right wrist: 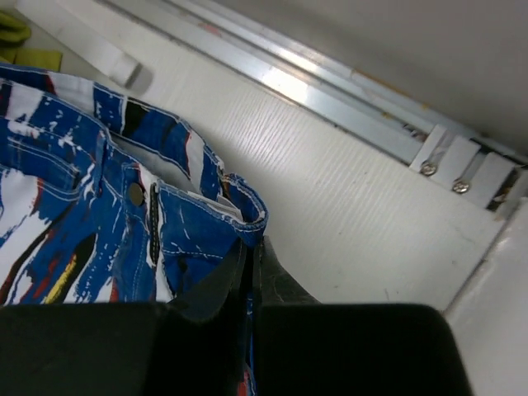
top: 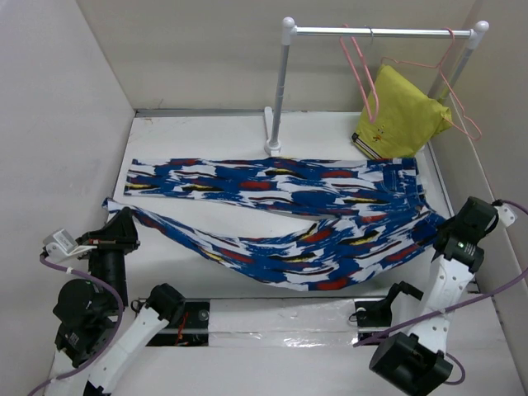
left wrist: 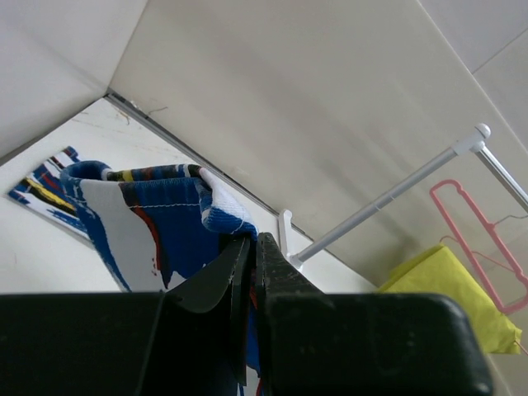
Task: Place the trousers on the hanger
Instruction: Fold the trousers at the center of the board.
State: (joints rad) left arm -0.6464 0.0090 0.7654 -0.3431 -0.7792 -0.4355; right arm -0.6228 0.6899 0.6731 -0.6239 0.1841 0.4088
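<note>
Trousers: bright blue, white/red/black/yellow strokes. One leg flat on table, other leg raised. Left gripper clamped on hem, right gripper clamped on waistband. Hanger on rail. Yellow garment print unreadable.

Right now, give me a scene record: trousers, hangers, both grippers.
trousers: far leg flat on table; near leg lifted, sagging between the grippers
left gripper: shut on trousers at the leg hem
right gripper: shut on trousers at the waist end
hanger: pink, hooked on rail, untouched
second hanger: same rail, with yellow garment
status: trousers not yet on hanger
</note>
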